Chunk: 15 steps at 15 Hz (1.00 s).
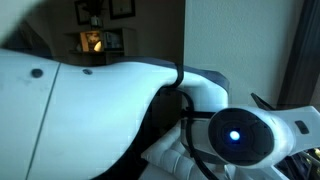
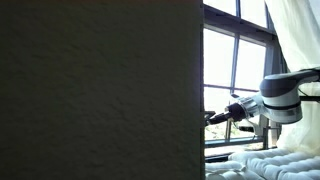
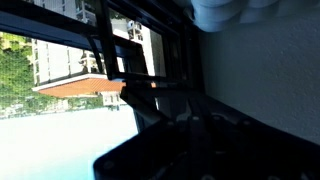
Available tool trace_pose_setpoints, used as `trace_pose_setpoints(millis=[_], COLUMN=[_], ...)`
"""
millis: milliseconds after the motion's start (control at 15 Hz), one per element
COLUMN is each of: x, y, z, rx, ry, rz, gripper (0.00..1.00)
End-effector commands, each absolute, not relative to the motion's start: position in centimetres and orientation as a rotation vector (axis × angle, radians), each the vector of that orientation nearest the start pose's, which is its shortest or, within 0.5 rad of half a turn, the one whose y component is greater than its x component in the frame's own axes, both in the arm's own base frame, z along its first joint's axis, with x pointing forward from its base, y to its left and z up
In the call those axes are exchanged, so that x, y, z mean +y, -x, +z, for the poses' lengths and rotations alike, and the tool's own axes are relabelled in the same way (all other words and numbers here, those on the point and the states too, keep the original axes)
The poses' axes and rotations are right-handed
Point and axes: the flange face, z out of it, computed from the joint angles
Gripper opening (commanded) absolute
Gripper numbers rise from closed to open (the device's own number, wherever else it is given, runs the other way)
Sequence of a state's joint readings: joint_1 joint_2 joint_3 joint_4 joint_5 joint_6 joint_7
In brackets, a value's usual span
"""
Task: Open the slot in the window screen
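Note:
The window [image 2: 236,65] with dark frame bars fills the right of an exterior view. My gripper [image 2: 214,118] reaches left from the white arm [image 2: 285,95] to the window's left edge, at about sill height. In the wrist view the dark window frame [image 3: 108,48] runs across the top, and my gripper [image 3: 150,100] is a dark mass below it. I cannot make out the slot in the screen. The fingers are shut.
A dark wall [image 2: 100,90] blocks the left of an exterior view. A pale curtain [image 2: 290,35] hangs at the right and white bedding [image 2: 270,165] lies below. The arm's white body [image 1: 90,115] fills most of the exterior view facing the room. Buildings [image 3: 70,75] show outside.

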State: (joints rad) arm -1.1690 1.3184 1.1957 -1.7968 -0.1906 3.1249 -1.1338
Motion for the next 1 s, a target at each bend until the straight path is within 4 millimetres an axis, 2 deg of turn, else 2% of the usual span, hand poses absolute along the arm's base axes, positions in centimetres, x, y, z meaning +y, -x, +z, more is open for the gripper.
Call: trace_pose_setpoints(millis=[0, 200, 467, 533, 667, 933], x=[-14.8, -14.3, -13.6, -15.1, -15.5, -17.8], y=[-67.5, -67.1, -66.7, -67.7, -67.9, -68.8], z=[23.2, 23.2, 22.8, 22.8, 22.6, 23.0], rx=[-0.502, -0.456, -0.449, -0.45, -0.45, -0.419], ry=[2.318, 2.322, 2.33, 2.336, 2.349, 2.373], rz=[-1.618, -1.747, -1.808, -1.801, -1.807, -1.86], gripper=[0.0, 0.0, 0.0, 0.0, 0.0, 0.0])
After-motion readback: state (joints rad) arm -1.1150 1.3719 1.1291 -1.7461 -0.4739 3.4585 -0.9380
